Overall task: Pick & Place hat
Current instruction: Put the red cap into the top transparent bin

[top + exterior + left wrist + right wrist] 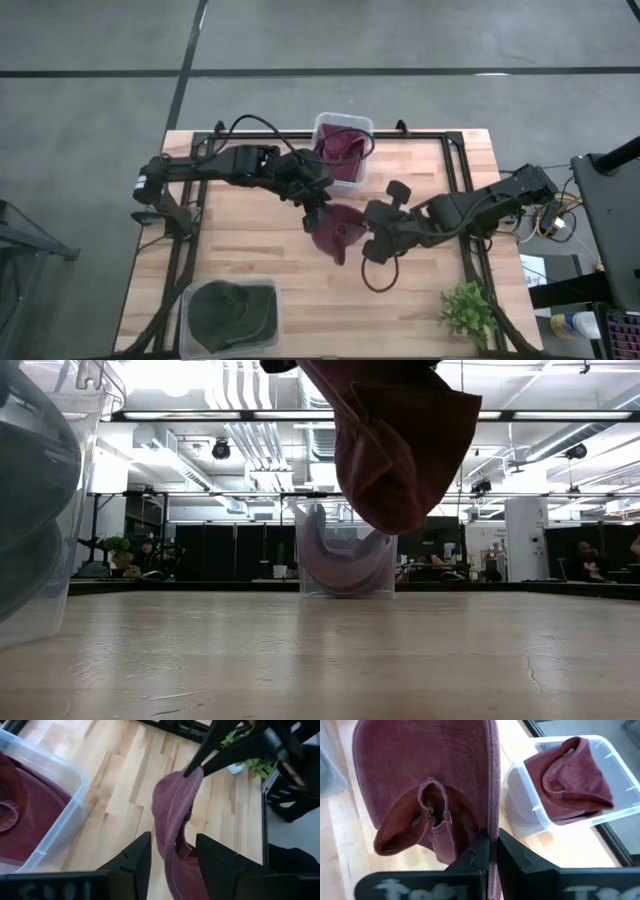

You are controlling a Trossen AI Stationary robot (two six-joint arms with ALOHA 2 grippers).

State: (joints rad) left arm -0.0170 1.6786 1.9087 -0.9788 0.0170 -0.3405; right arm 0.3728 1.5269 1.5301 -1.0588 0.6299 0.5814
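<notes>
A maroon hat (335, 232) hangs in the air over the middle of the table, clear of the wood in the low view (400, 450). My right gripper (372, 240) is shut on it, reaching in from the table's right. My left gripper (320, 208) comes from the left and is open. Its fingers stand on either side of the hat's hanging cloth (170, 830). A second maroon hat (340, 150) lies in a clear bin (366, 128) at the far edge. My right gripper (493, 840) pinches the maroon hat's edge (493, 815), at the side of the brim, between its two fingers. The fingers lie along the edge. The hat is lifted clear and hangs slack below the hold. Whether my left gripper (172, 845) touches the cloth, I cannot tell.
A clear bin (268, 290) at the near left holds a dark green hat (225, 312); it fills the low view's left (30, 510). A small green plant (468, 312) stands at the near right corner. Bare wood lies between the bins.
</notes>
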